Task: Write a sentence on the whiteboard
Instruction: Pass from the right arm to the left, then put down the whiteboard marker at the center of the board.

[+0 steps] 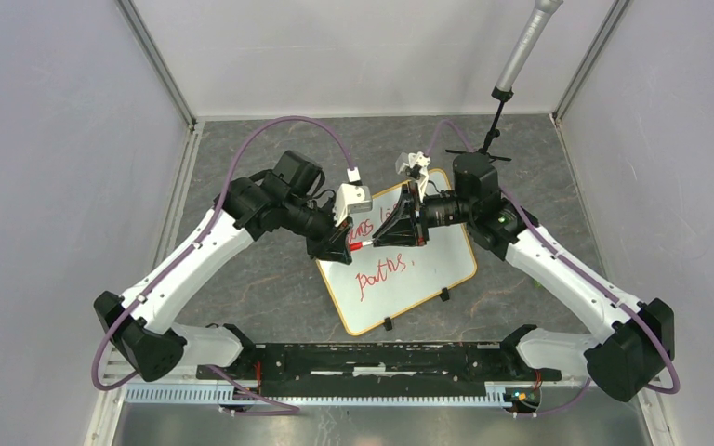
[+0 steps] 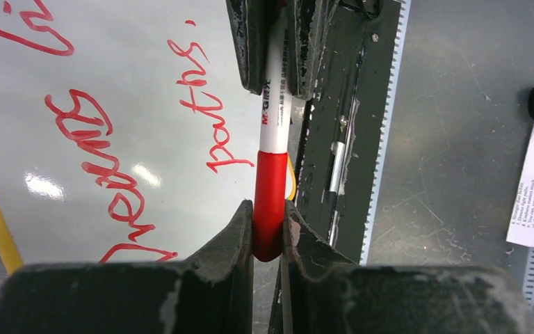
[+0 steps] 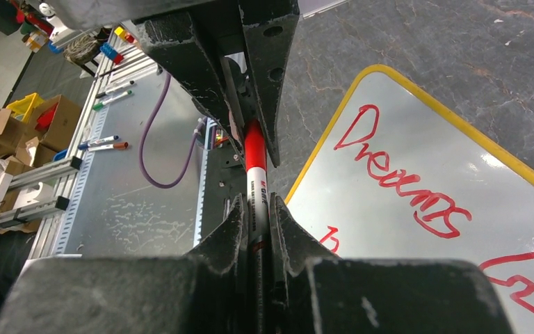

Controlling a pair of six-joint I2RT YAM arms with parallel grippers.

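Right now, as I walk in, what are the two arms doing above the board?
Both arms meet over the whiteboard and share one marker. The left gripper is shut on its red cap, and the right gripper is shut on the white barrel. The cap sits against the barrel; whether it is going on or coming off cannot be told. A red sentence, with "Dreams" and "paths." readable, is already on the board, so capping seems more likely.

Right claw [image 3: 256,210] around marker [image 3: 254,156] barrel
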